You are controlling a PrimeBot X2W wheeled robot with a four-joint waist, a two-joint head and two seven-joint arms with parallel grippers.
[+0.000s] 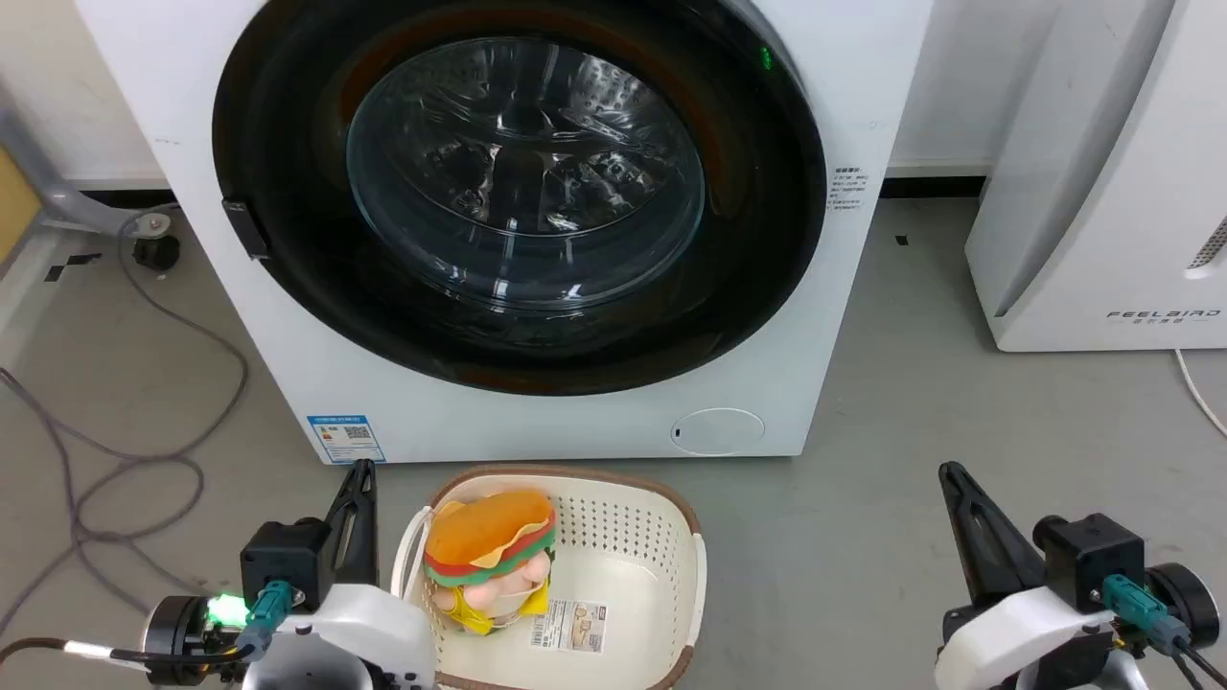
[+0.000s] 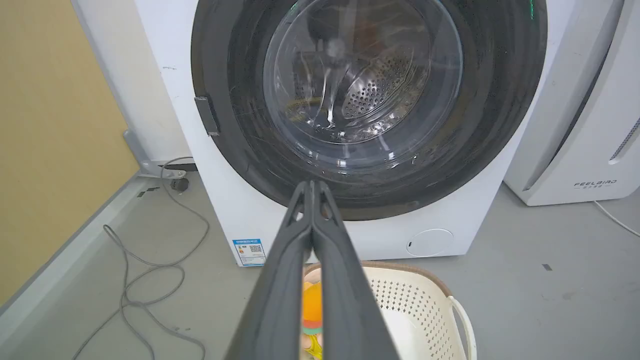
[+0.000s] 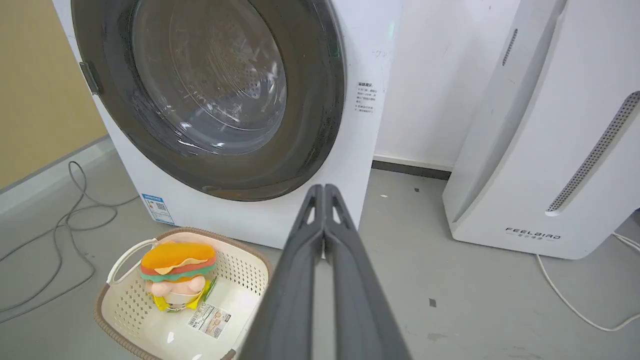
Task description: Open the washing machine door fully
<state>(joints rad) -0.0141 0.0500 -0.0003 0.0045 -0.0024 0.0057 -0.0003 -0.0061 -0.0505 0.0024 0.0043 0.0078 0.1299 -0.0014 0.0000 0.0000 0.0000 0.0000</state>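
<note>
Here the washer (image 1: 537, 426) stands straight ahead on the grey floor, its white front facing the robot. The door (image 1: 522, 182) takes up most of that front and sits shut, flush against it, with the steel drum visible through the glass bowl. To the right, apart from the washer, stands a white appliance (image 1: 1102, 172). A cream basket (image 1: 633, 537) with a brown rim sits on the floor just in front of the washer, between the two arms. The left gripper (image 1: 362, 471) hangs low just beside the basket's left side, and the right gripper (image 1: 949, 471) hangs low, well to the right of the basket. In each wrist view the two dark fingers meet at their tips with nothing between them. Both are well apart from the door. A burger toy (image 1: 491, 551) lies in the basket's left half. Below the door are a round cap (image 1: 717, 430) on the right and a blue sticker (image 1: 346, 439) at the lower left. The handle tab (image 1: 245, 228) sits on the door's left edge, untouched.
</note>
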